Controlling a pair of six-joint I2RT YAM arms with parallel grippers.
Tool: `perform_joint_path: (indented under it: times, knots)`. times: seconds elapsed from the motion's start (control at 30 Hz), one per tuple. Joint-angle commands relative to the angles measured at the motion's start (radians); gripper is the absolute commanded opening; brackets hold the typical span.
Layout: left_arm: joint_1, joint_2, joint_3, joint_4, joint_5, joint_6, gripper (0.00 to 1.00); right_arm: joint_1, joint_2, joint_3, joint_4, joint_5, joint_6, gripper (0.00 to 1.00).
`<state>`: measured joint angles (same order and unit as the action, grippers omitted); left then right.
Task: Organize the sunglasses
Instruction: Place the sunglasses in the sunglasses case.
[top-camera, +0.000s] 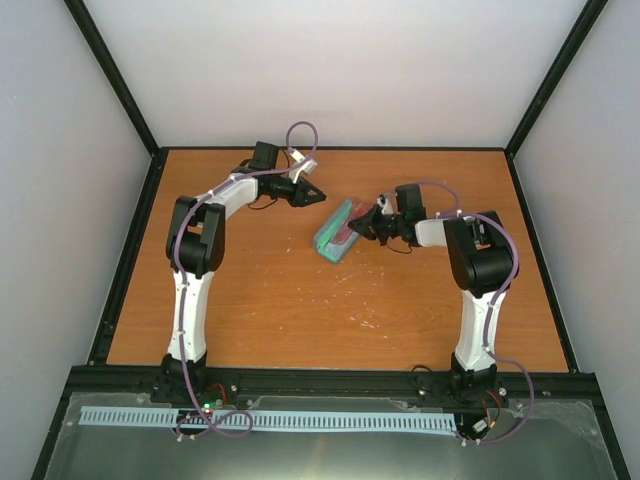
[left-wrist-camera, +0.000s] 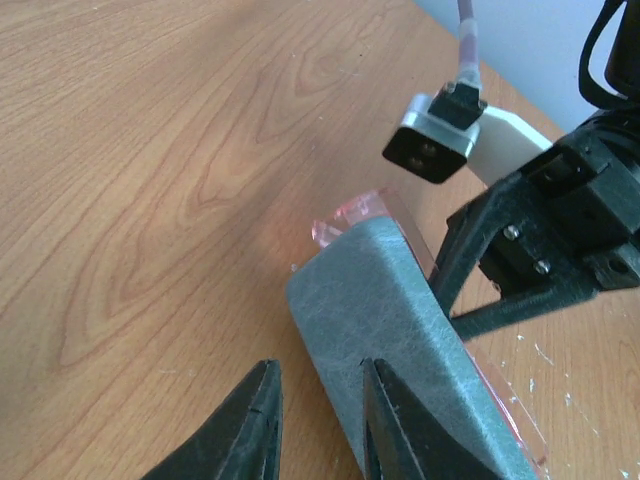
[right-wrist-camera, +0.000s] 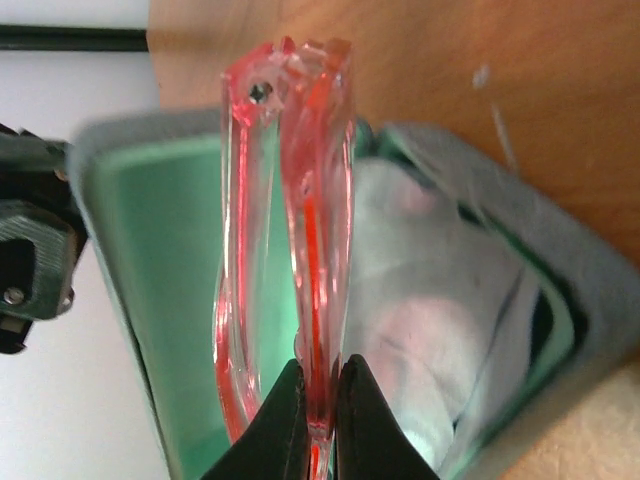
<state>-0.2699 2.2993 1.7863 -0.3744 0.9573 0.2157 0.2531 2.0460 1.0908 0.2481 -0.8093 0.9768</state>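
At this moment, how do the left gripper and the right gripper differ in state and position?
The right gripper is shut on the sunglasses; the left gripper is slightly open and holds nothing. The right gripper hangs over the open case, which has a cloth inside; the left gripper sits off to the case's side, apart from it. Both point toward the case.
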Motion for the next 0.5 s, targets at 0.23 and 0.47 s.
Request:
perform_joint_path:
  times: [0.23,0.47]
  knots:
    - [-0.013,0.009,0.001,-0.023,-0.009,0.038,0.25,0.033,0.005,-0.011,-0.089,-0.071,-0.036,0.03]
    - [-0.020,0.010,-0.002,-0.024,-0.012,0.043,0.25,0.037,0.017,0.004,-0.175,-0.097,-0.098,0.03]
